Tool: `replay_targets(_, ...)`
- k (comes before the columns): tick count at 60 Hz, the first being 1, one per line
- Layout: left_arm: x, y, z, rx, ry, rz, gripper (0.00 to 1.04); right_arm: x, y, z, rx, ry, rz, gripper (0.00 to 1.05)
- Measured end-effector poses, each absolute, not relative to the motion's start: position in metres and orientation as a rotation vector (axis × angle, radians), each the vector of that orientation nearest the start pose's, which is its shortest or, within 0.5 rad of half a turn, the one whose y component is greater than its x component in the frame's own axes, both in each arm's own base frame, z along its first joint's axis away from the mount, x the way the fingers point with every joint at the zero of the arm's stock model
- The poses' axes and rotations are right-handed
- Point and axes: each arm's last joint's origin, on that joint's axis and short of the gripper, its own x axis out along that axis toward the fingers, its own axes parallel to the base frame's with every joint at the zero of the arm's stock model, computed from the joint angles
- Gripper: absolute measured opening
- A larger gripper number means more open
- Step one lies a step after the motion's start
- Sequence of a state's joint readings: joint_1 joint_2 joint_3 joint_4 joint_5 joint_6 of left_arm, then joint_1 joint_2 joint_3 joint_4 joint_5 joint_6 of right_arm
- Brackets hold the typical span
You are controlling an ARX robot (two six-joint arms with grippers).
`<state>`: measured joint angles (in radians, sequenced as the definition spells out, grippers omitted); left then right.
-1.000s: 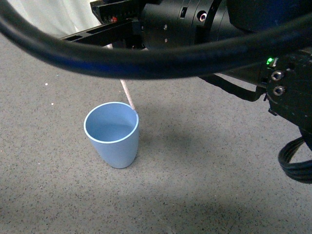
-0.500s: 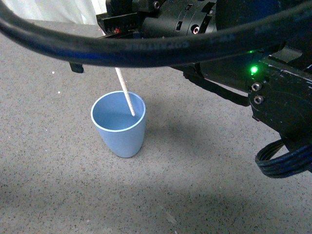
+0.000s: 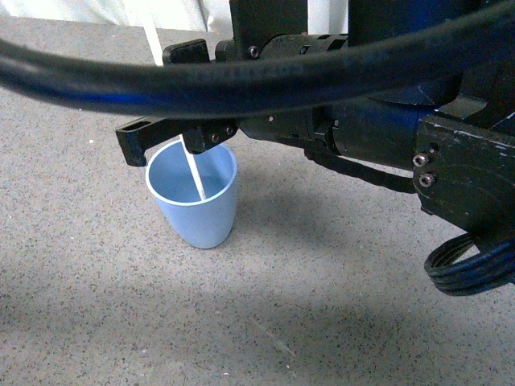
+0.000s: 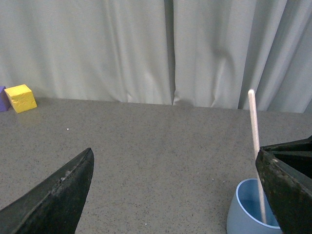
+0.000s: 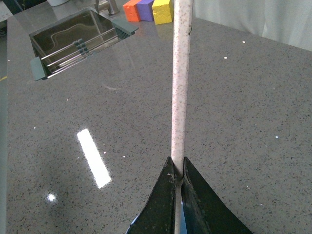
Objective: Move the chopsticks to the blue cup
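Front view: the black right gripper (image 3: 195,145) is holding the thin, straight, cream-white chopstick (image 3: 195,175) directly over the light-blue tapering plastic cup (image 3: 201,225). The chopstick's long axis is running near upright and its lower end is sitting inside the cup's rim.

Left wrist view: the left gripper (image 4: 174,152) is hanging beside the cup with its fingers spread wide, gripping nothing.

Right wrist view: the fingers are pinching together on the chopstick. Letting go should drop it into the cup.

The held chopstick leans in the blue cup (image 4: 243,215) beside one of the wide-apart fingers (image 4: 58,195), a yellow block (image 4: 20,97) far off.
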<state>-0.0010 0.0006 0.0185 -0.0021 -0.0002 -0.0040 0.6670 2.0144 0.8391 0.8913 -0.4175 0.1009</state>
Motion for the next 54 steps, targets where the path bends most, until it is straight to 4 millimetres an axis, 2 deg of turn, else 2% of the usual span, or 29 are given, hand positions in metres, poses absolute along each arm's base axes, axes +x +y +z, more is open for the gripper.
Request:
replay_targets(17,0.097,0.000,0.170,-0.004,-0.016,-0.001,0.98,0.285,0.239,0.113,0.062,0.331,1.069,0.65)
replay_targets(27,0.097,0.000,0.170,-0.004,-0.016,-0.001,0.98,0.285,0.224,0.122,0.094,0.279,0.952,0.95)
replay_targets(29,0.097,0.000,0.170,-0.004,-0.016,-0.001,0.98,0.284,0.219,0.124,0.104,0.281,0.915,0.97)
replay_targets(37,0.097,0.000,0.170,-0.004,-0.016,-0.001,0.98,0.280,0.191,0.132,0.098,0.316,0.763,0.95)
replay_targets(54,0.097,0.000,0.170,-0.004,-0.016,-0.001,0.98,0.268,0.122,0.125,0.027,0.466,0.471,0.95)
